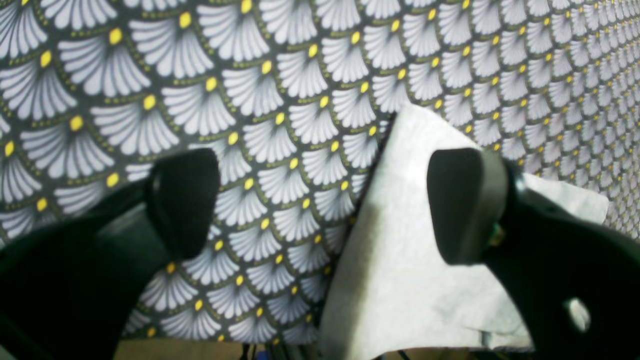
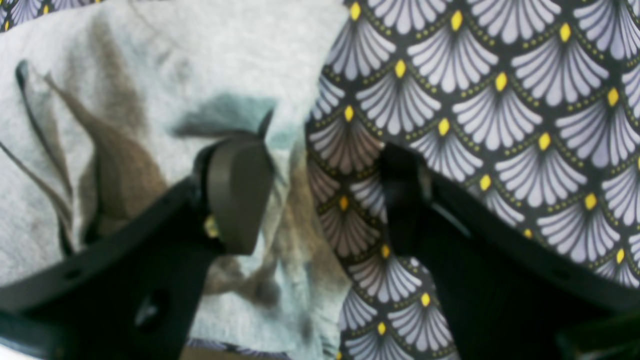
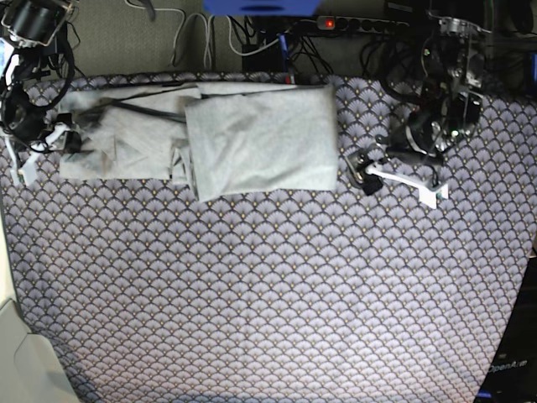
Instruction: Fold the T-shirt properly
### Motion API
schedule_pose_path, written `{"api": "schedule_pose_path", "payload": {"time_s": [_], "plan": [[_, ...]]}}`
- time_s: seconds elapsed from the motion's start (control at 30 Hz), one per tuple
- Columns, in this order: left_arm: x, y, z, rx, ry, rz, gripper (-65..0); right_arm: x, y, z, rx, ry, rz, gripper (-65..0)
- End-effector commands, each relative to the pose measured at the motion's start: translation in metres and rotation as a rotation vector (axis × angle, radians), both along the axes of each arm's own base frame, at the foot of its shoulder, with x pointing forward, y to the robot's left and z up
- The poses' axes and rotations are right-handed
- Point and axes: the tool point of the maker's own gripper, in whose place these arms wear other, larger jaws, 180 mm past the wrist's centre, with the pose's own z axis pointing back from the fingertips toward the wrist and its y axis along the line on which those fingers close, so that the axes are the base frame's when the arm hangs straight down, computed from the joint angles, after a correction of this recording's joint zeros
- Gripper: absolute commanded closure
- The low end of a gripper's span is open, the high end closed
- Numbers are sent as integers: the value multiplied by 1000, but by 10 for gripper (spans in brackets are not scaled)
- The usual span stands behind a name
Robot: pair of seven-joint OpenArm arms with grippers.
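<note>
The light grey T-shirt (image 3: 252, 138) lies plain side up at the back of the table, its right part folded over into a rectangle and its left part wrinkled. My left gripper (image 3: 363, 170) is open just right of the shirt. In the left wrist view (image 1: 325, 205) a shirt corner (image 1: 400, 260) lies under its right finger (image 1: 465, 205). My right gripper (image 3: 71, 141) is open at the shirt's left end. In the right wrist view (image 2: 320, 197) one finger (image 2: 240, 195) is over the shirt (image 2: 150, 75) and the other is over the cloth, straddling the shirt's edge.
The purple-grey scallop-patterned tablecloth (image 3: 268, 294) covers the table. A power strip and cables (image 3: 361, 23) run along the back edge. A beige surface (image 3: 17, 353) borders the table at the front left.
</note>
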Motion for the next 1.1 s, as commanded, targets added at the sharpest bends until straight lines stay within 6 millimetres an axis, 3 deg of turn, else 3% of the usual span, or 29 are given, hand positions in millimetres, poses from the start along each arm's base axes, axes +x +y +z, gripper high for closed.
{"api": "schedule_pose_path", "payload": {"time_s": [0.0,0.23,0.33,0.53,0.73,0.93,1.07], "plan": [[7,2,9,-1,-34,1,-650,-7,-1,-4,-14,40,5,-388],[9,2,10,-1,-37,1,-650,-10,18,10,-44,-9,45,-386],[9,2,10,-1,-37,1,-650,-9,22,11,-37,-16,46,-355],[8,3,9,3,-33,2,-650,-9,22,10,-35,-15,45,-191],[0,10,-14,7,38,26,-650,-9,23,10,-34,-17,44,0],[-3,11,-18,8,52,28,-650,-5,22,14,-42,-30,48,0],[-4,10,-17,5,55,23,-650,5,23,36,-89,-89,74,0]]}}
